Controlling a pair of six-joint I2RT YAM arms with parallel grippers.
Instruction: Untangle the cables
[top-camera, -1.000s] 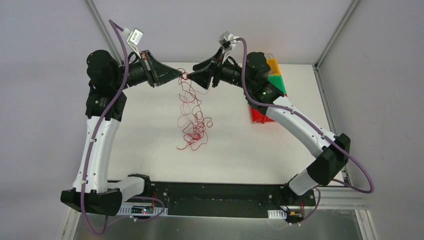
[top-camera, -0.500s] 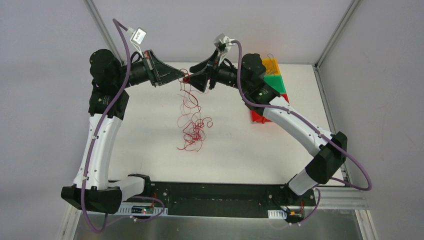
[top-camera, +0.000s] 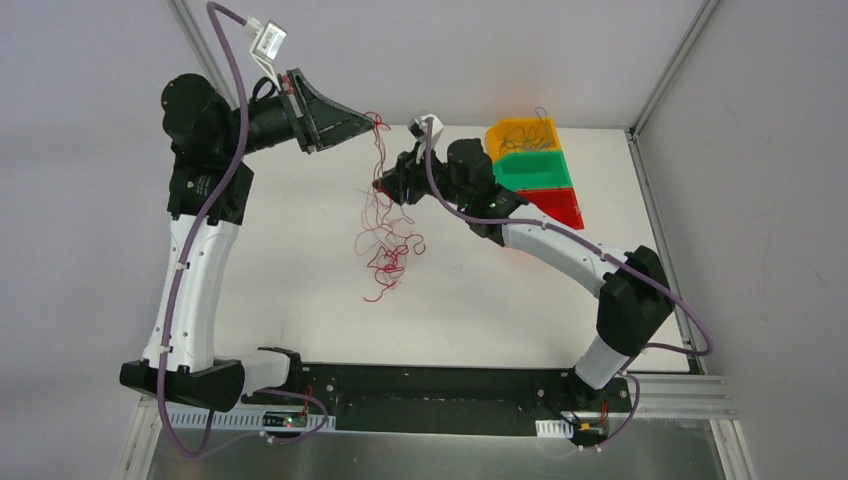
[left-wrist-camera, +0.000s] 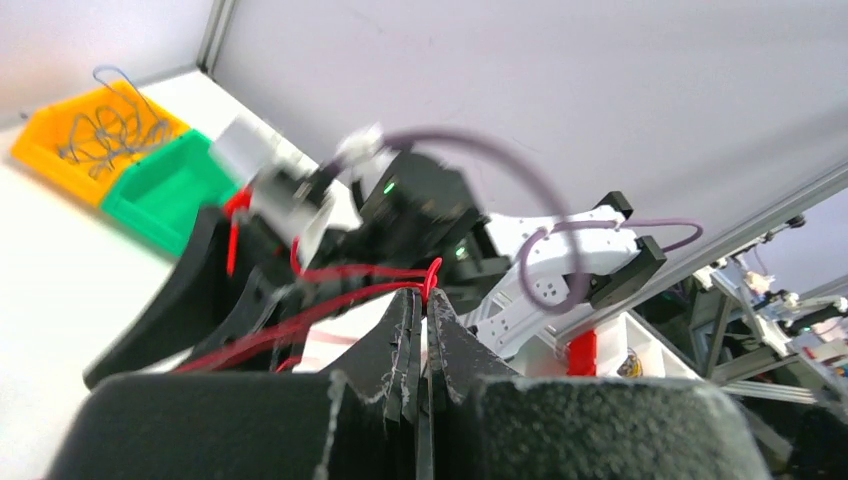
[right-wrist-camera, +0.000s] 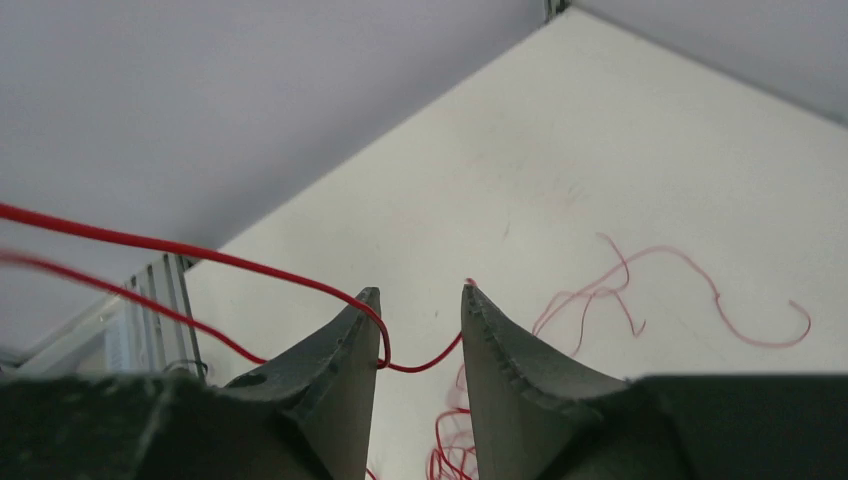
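Left gripper (top-camera: 371, 121): sat upper left of centre in the top view, raised above the table (top-camera: 300, 310). Its jaws were pressed together on the cables (top-camera: 384, 245), with red strands pinched at the very tip. The left wrist view showed the same, the left gripper (left-wrist-camera: 422, 300) with no gap between its fingers and the cables (left-wrist-camera: 345, 272) looping over the tip.

Right gripper (top-camera: 384, 186): sat centre of the top view, lower than the left and just below and right of it. In its own wrist view the right gripper (right-wrist-camera: 420, 300) stood narrowly parted. One red strand of the cables (right-wrist-camera: 200, 258) curved round the inner face of the left-hand finger and crossed the gap, not clamped.

Cables, red: hung from the left tip in loose curls, passed beside the right tip, and ended in a tangled knot resting on the table at mid-frame.

Orange bin (top-camera: 505, 133), green bin (top-camera: 510, 172), red bin (top-camera: 568, 208): stood in a touching row at the upper right of the top view. The orange bin held a coil of pale wires (top-camera: 536, 124), also seen at the upper left of the left wrist view (left-wrist-camera: 108, 125).
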